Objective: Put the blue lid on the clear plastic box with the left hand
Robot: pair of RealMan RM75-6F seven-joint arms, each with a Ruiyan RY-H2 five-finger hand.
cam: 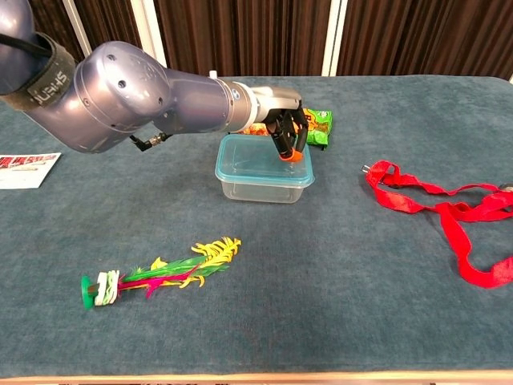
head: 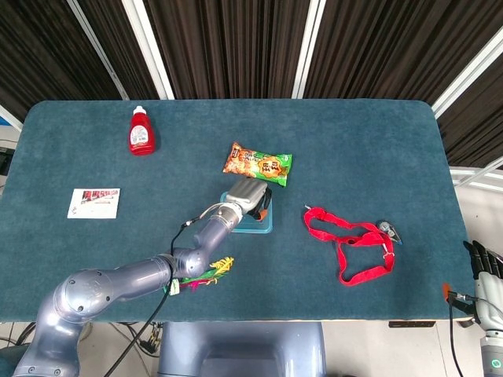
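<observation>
Your left hand (head: 250, 195) sits over the blue lid (head: 260, 227) on the clear plastic box (head: 253, 228) mid-table; from the head view only a strip of teal rim shows past it, and I can't tell finger state here. Right hand (head: 481, 263) is parked off the table's right edge, too small to read. Around the box: a crinkly snack bag (head: 257, 163) just behind, a red squeeze bottle (head: 141, 131) far left-back, a flat card (head: 93, 202) at left, a limp red strap (head: 350, 243) to the right, a feather shuttlecock (head: 201, 276) in front. Chest view: left hand (cam: 287, 130) has fingers curled down, orange-tipped fingertips (cam: 288, 156) touching the lid (cam: 248, 164) near its back-right corner, gripping nothing I can see. Lid looks laid on the box (cam: 260, 188), rim roughly aligned. I'd judge placement basically done; left is pressing it at that one corner, then lift off. Lid is thin, translucent, flexible plastic with rounded corners; box is rigid clear tub; table (cam: 337, 289) is napped teal cloth, so the box may slide under side load.
</observation>
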